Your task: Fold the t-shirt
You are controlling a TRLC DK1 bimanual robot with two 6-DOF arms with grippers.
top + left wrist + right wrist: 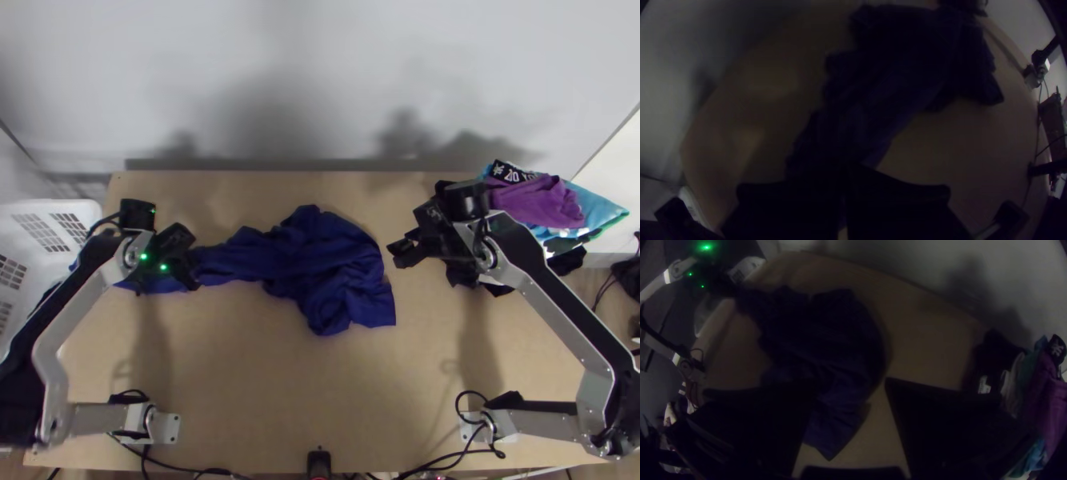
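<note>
T-shirt [332, 264], blue, one; lying bunched mid-table.
I am having the left gripper [190, 278] narrow over its stretched-out end, grip uncertain; the right gripper [395, 254] is standing wide beside it; a clothes pile [540, 200] is showing white lettering, a white label [984, 384].

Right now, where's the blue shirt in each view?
Top view: shirt bunched mid-table, one end trailing left.
Left wrist view: shirt running outward from the left end effector.
Right wrist view: shirt partly behind one finger of the right end effector.
Shared landmark: white basket, near the trailing end.
</note>
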